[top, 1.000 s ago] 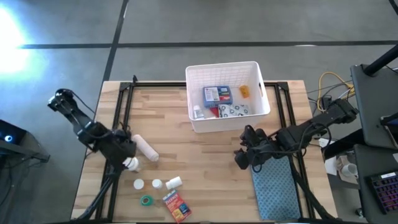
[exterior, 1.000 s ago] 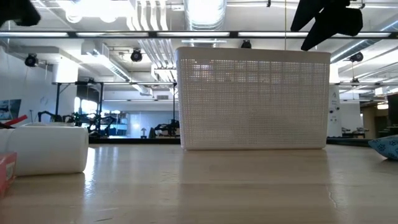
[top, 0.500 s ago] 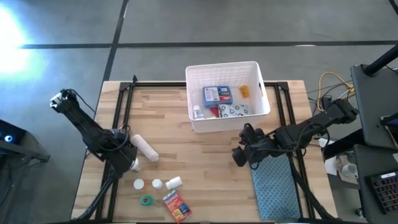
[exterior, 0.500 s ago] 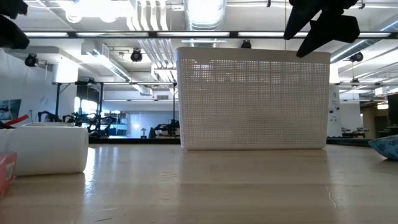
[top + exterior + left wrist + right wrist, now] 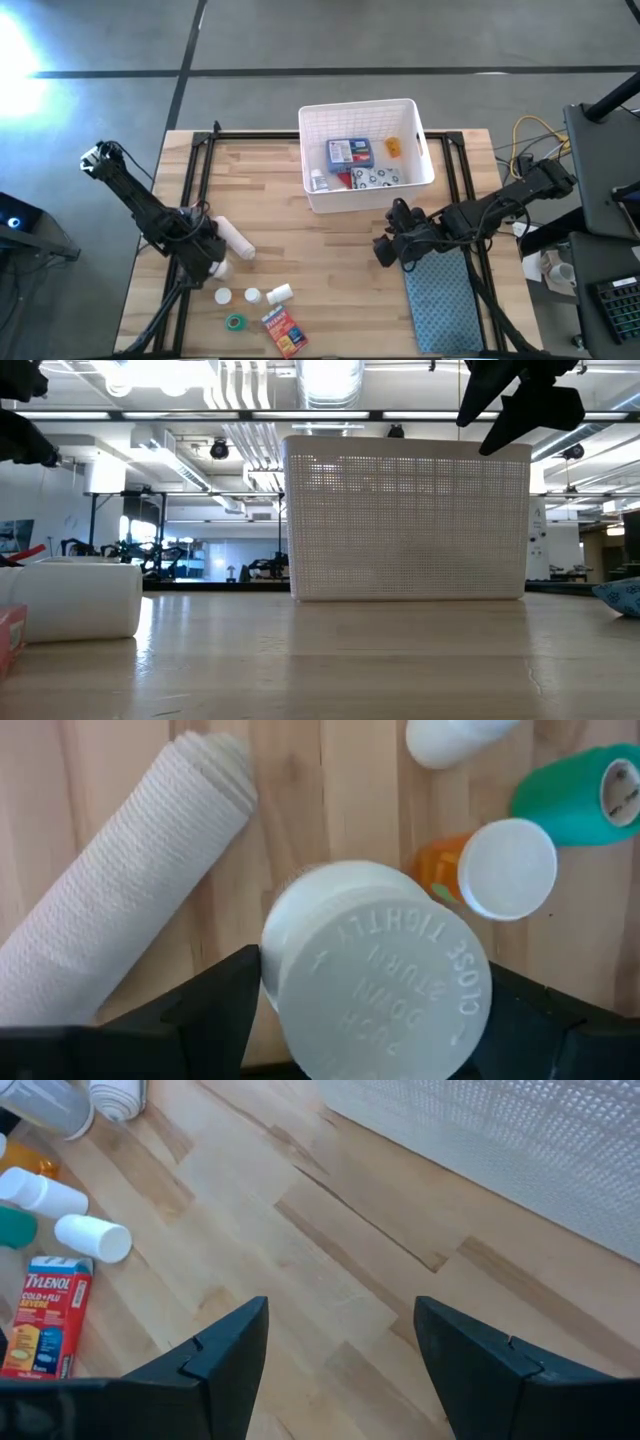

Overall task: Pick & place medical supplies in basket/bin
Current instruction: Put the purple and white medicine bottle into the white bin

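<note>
Two dark robot arms work over a wooden worktop (image 5: 330,260) strewn with medical supplies. The left hand (image 5: 207,262) sits low at the near-left of the worktop, its fingers (image 5: 215,1010) spread wide around a white screw-cap jar (image 5: 375,982), one finger showing on each side of the lid; whether the jar is off the wood cannot be told. Just beside the jar lies a white gauze roll (image 5: 236,239), slanted toward the far left. Nearer the front edge are an orange pill bottle with a white cap (image 5: 495,870), another small white bottle (image 5: 279,293), a green tape roll (image 5: 235,322) and an orange-red Tylenol box (image 5: 281,330), all apart from one another on the bare wood.

The right hand (image 5: 384,252) hangs above the worktop to the right of centre, just near of the basket, its two fingers (image 5: 220,1360) standing apart with nothing between them.

The large white slotted basket (image 5: 313,170) stands at the far centre of the worktop. Inside it lie a blue first-aid box (image 5: 349,152), a small orange item (image 5: 393,147), a white-blue wipes packet (image 5: 378,178) and a small white bottle (image 5: 318,182). A teal-grey cloth mat (image 5: 445,305) lies at the near right, under the right arm.
</note>
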{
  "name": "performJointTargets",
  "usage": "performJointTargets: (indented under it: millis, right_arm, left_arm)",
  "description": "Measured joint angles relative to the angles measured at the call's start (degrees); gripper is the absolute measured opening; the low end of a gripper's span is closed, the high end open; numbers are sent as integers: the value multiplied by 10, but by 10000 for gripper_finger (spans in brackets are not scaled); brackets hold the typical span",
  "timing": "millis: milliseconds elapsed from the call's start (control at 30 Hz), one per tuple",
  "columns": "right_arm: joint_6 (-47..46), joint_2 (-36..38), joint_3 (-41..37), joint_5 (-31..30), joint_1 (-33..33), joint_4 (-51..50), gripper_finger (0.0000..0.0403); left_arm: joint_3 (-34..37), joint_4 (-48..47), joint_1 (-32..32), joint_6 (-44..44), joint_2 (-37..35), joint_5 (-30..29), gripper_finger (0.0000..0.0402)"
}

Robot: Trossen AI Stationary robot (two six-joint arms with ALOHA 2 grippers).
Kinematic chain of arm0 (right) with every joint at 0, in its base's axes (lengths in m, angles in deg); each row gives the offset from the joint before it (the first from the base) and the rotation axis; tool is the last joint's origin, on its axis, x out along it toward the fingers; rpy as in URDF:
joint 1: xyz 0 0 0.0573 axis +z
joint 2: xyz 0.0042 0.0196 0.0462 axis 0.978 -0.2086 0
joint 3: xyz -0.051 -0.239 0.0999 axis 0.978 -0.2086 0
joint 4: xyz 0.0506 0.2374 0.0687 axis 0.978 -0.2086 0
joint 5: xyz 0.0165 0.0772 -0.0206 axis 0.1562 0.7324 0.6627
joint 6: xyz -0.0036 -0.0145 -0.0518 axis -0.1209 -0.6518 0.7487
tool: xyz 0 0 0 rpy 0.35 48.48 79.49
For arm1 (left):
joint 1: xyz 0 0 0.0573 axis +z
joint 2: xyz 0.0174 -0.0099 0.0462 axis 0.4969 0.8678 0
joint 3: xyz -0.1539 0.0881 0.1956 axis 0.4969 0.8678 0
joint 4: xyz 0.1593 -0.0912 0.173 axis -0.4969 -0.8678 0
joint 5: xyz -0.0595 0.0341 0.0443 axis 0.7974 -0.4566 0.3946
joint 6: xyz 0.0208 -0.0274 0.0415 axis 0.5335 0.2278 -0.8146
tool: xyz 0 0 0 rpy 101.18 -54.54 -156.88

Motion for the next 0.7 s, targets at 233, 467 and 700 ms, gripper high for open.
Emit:
performJointTargets:
  millis: [233, 467, 700]
  right_arm:
    - [-4, 0, 0, 11, 0, -3, 240]
    - [-1, 0, 0, 14, -5, -4, 240]
    - [12, 0, -4, 13, -5, -4, 240]
  left_arm:
    - [5, 12, 1, 0, 1, -60, 284]
    - [-2, 1, 2, -1, 0, -74, 252]
    - [-49, -39, 2, 9, 3, -72, 218]
